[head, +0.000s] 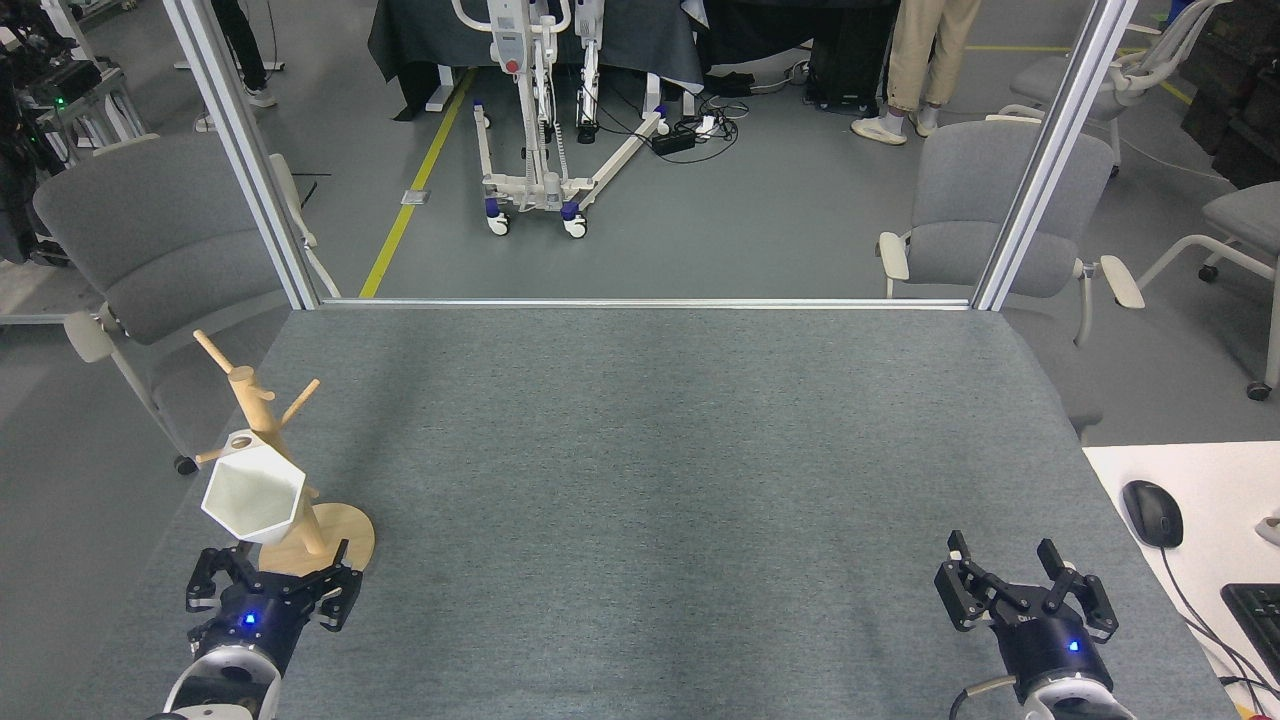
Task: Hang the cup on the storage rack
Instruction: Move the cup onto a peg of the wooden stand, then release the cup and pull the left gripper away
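Fingers (335, 585) spread, empty — cup (254, 494) hangs on rack (268, 440), hiding its peg.

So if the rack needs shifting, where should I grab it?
Probably the storage rack post's bare stretch just above the round base, approached from the right: the cup hangs off its left side, and pegs crowd the top. The left gripper sits open nearby.

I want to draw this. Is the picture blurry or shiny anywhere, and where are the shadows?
Head view: sharp throughout, no glare; lighting soft and even, so the cup and rack cast only faint shadows on the grey table; the straight frame posts lean outward, a wide-lens effect.
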Controlling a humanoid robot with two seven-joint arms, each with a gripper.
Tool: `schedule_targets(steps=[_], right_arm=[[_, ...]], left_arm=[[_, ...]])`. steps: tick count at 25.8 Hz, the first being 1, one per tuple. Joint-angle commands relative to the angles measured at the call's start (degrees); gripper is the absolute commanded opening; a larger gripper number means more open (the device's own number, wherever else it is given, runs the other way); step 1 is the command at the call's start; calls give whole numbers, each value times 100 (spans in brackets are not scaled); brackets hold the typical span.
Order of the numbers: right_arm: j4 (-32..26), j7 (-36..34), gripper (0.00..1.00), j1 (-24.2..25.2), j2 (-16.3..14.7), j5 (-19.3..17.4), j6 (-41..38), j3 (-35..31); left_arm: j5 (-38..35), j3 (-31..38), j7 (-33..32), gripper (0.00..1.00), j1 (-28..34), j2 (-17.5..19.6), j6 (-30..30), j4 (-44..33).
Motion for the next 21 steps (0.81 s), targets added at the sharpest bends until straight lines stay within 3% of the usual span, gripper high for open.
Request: schedule_targets(steps=[1, 8, 16, 21], right_arm=[[24, 1, 99, -8, -59, -7, 1, 5], [59, -8, 99, 10, -130, 2, 1, 5], [156, -8, 99, 27, -191, 2, 1, -4], [-11, 1, 99, -34, -358, -77, -17, 5]], left_arm=[[1, -67, 31, 98, 32, -150, -23, 29], [36, -111, 40, 99, 93, -484, -137, 38], [45, -199, 92, 99, 190, -1398, -357, -120], [229, -1131, 163, 99, 85, -1477, 12, -243]])
